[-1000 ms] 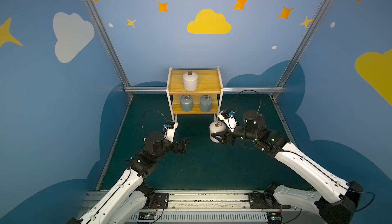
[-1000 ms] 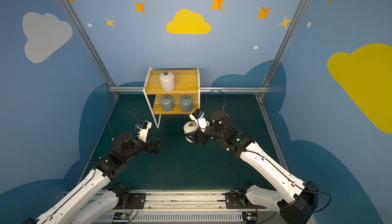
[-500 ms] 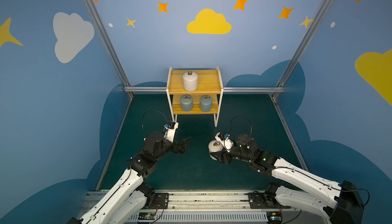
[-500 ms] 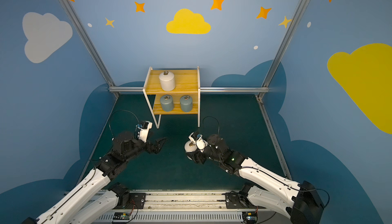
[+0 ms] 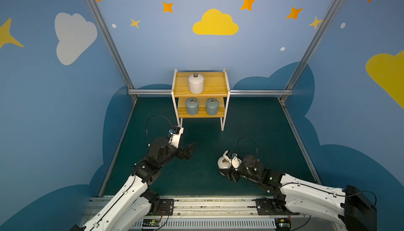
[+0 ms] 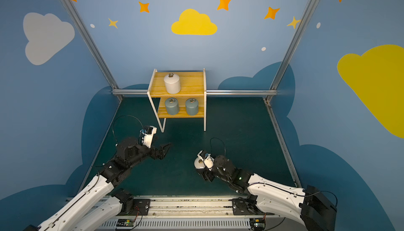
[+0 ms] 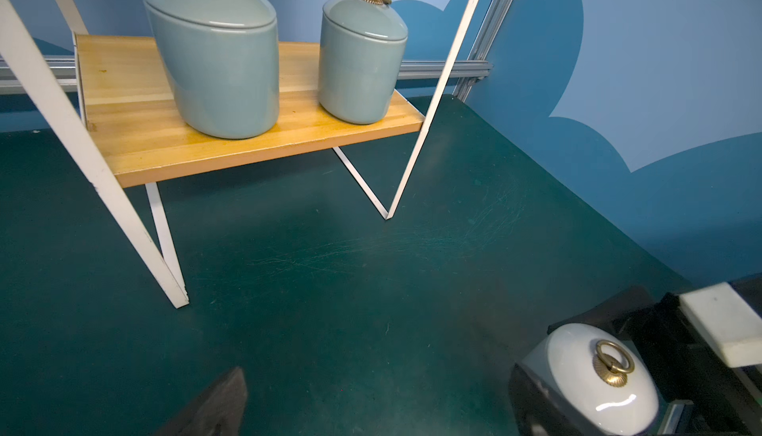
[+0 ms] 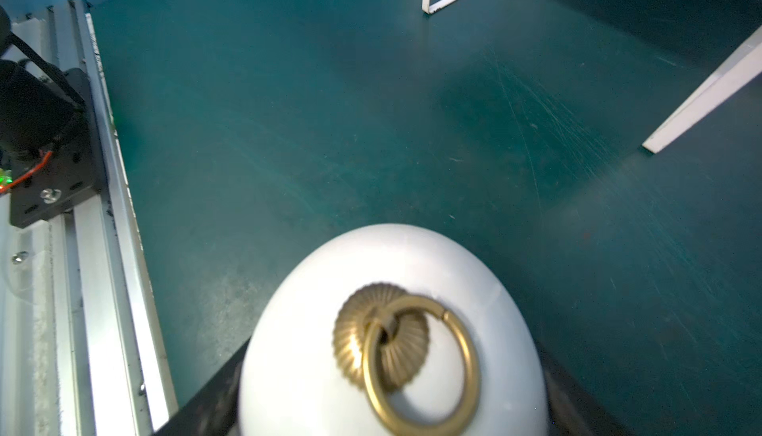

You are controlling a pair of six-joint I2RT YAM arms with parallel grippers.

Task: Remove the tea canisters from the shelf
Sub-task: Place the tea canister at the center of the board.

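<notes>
3 tea canisters stand upright on the shelf (image 5: 215,83) at the far middle of the green counter (image 5: 251,131). 1 is the shelf's white canister (image 5: 196,83), on the left half of the top board. The other 2 are on the lower board, the left grey-blue canister (image 5: 192,106) and the right grey-blue canister (image 5: 212,106), side by side with a gap between them. The 4th, the held white canister (image 5: 223,163), is upright over the near right of the counter, well apart from the shelf. The right jaws clamp its sides, and its brass ring (image 8: 420,355) lies flat on the lid. Whether its base touches the counter cannot be told. The left jaws are spread wide and empty above the near left of the counter.
</notes>
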